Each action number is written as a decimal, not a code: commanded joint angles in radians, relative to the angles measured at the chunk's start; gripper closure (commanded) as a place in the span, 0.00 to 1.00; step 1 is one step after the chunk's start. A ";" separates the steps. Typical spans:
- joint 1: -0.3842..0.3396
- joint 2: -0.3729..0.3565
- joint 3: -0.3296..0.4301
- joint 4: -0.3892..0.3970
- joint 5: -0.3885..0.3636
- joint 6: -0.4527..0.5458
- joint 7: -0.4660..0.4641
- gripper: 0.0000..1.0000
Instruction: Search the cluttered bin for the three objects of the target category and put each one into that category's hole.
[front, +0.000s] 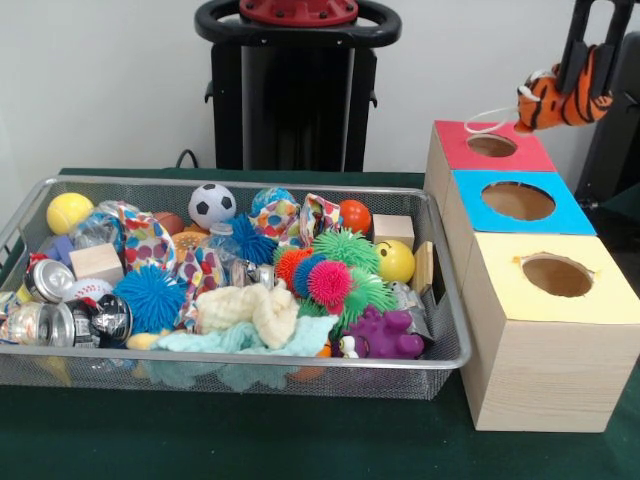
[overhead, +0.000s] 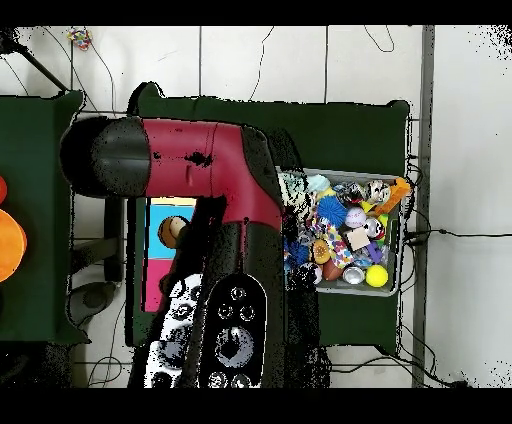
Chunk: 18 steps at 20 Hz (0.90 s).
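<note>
Orange-striped plush tiger (front: 562, 97) hangs clamped in the robot's hand (front: 585, 70), above the red-topped box (front: 455, 148) at the counter's far corner. Judged best: centre it over the hole (front: 491, 146) before letting go.

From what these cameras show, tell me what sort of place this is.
Probably a robot test lab, not a home: a wire bin crammed with toys, three wooden boxes with cut holes, and the gripper holding a tiger toy above them.
</note>
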<state>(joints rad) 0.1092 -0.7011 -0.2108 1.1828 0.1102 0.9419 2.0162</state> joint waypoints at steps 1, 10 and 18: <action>-0.011 0.020 0.014 0.164 0.023 -0.038 0.224 1.00; 0.007 0.018 0.009 0.251 0.065 -0.067 0.276 1.00; 0.040 -0.006 0.011 0.389 0.113 -0.152 0.294 1.00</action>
<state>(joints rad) 0.1237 -0.7045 -0.2116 1.3517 0.1776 0.8949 2.0164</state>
